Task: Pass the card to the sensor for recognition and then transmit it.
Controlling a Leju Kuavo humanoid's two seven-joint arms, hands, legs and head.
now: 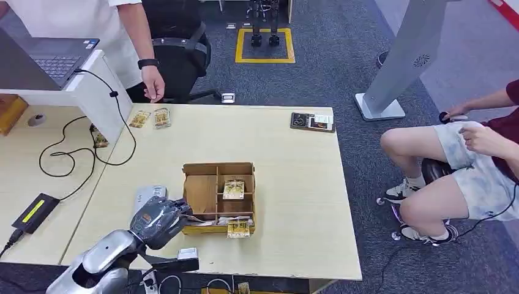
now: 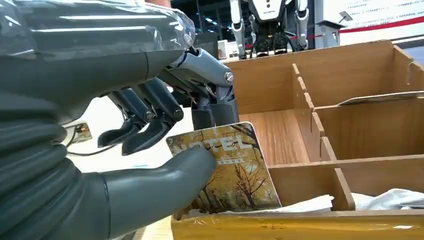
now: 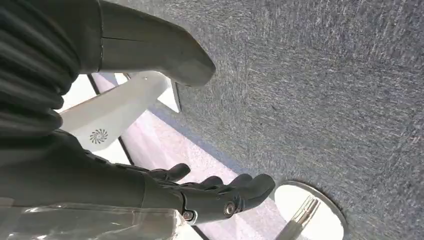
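A yellow hotel card (image 2: pixel 235 170) with an autumn-tree print stands at the near left corner of the wooden divided box (image 1: pixel 201 192). My left hand (image 1: pixel 158 219) pinches the card between its thumb (image 2: pixel 165 185) and the fingers (image 2: pixel 212 112) behind it. Another card (image 1: pixel 233 188) lies in a middle compartment, and a third (image 1: pixel 238 229) leans on the box's front wall. A light grey flat device (image 1: pixel 149 194), possibly the sensor, lies just beyond my left hand, partly hidden by it. My right hand (image 3: pixel 200 195) hangs over the grey carpet with its fingers apart and nothing in them.
Two more cards (image 1: pixel 151 117) lie at the table's far left, near a standing person's hand (image 1: pixel 153 86). A black case (image 1: pixel 313 121) sits at the far right edge. A black adapter (image 1: pixel 35 212) and cables lie on the left desk. Another person (image 1: pixel 465 159) sits to the right.
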